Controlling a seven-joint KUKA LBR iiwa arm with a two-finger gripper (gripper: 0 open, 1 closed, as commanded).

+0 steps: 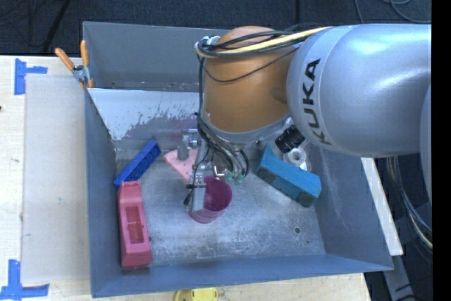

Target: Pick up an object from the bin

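Observation:
My gripper point(199, 178) hangs low in the middle of the bin, right over a purple cup point(213, 202). The cup stands upright with its mouth up, and the gripper's tip meets its left rim. Just behind the cup, partly hidden by the gripper, lies a pale pink piece point(179, 163). To the right, a blue block point(289, 177) with a dark underside lies tilted, and a small white thing point(297, 156) sits at its far edge.
A flat blue bar point(139, 161) lies slanted at the left, and a long pink-red block point(132, 223) lies along the left wall below it. The arm's orange cover and grey body hang over the bin's back right.

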